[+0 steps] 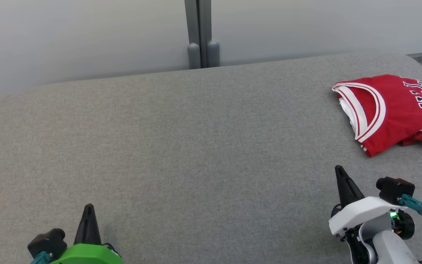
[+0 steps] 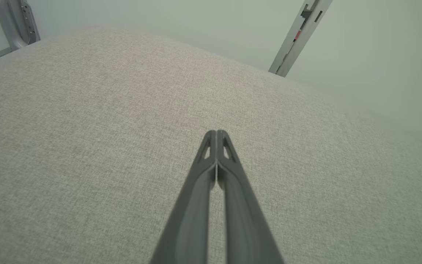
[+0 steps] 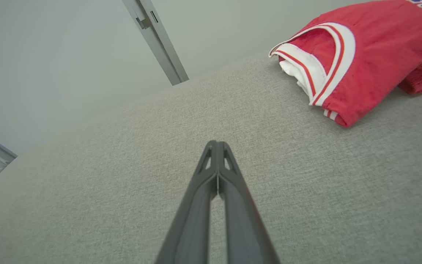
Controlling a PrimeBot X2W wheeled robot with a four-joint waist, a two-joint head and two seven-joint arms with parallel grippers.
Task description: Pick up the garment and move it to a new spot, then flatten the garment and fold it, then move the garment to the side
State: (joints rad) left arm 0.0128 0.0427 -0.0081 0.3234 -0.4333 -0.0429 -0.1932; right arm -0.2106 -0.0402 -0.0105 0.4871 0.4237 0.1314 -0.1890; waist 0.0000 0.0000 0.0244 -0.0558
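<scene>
Red basketball jersey [image 1: 394, 110] lies folded at the counter's [image 1: 196, 146] far right; left hand [image 1: 88, 209] and right hand [image 1: 340, 171], closed and empty, should avoid snagging it.

The garment [image 1: 394, 110] lies far right on the table [image 1: 196, 146], the right gripper [image 1: 339, 169] before it, the left gripper [image 1: 88, 208] well left.

The grey cushion [image 1: 181, 146] lies open, red jersey [image 1: 390, 110] blocking its far-right corner.
</scene>
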